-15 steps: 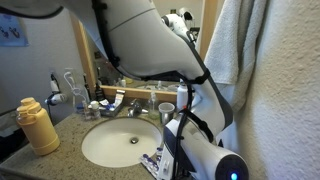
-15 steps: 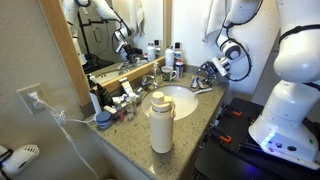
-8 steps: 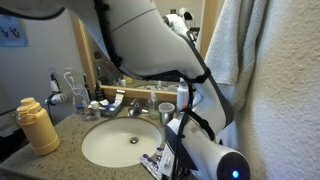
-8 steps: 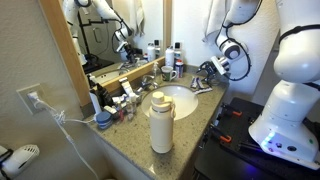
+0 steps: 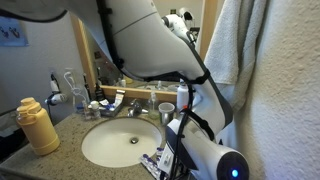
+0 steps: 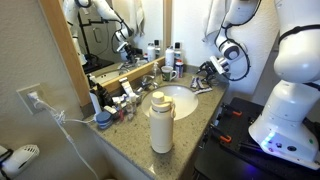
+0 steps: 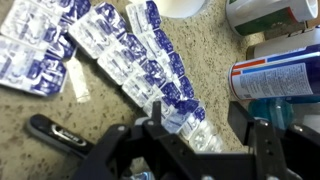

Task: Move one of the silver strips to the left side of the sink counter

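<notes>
Silver strip (image 7: 170, 65) lies fanned with its mates on the counter (image 7: 215, 50), nothing moved since a second ago. Only the wrist view shows the gripper (image 7: 205, 150) spread wide over its end, with a razor (image 7: 55, 135) beside it. Both exterior views leave the opening unreadable.

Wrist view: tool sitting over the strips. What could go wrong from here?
1. The silver strips lie packed edge to edge, so the open tool may pinch two or drag a neighbour.
2. They lie flat on the counter; the tool could skid off the foil.
3. The blue can stands close beside the tool and might get knocked.
</notes>
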